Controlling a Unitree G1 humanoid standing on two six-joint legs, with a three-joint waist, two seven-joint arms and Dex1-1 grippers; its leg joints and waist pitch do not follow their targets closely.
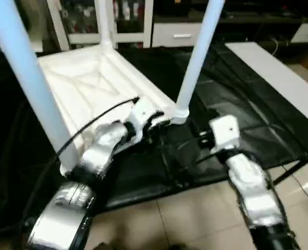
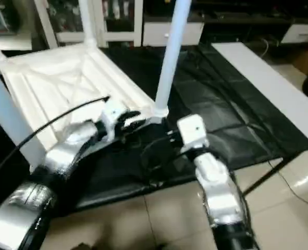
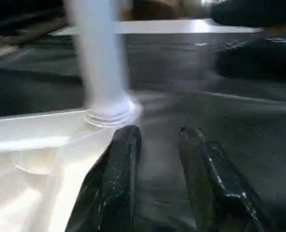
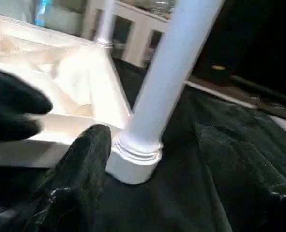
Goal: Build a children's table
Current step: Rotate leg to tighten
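left wrist view: gripper [image 3: 155, 137] beside table edge [image 3: 36, 121]

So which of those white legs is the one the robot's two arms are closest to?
Find the white table top lying upside down on the black cloth. Several white legs rise from its corners. The one you want is the leg at the near corner beside the bare cloth, its ringed base just in front of the left gripper.

Below me lies a beige tiled floor [image 1: 195, 219]. A black cloth [image 1: 237, 104] covers the work table ahead. To my right runs a white board [image 1: 279, 78]. Beyond stand white cabinets [image 1: 127, 21] with glass doors and a drawer [image 1: 180, 34].
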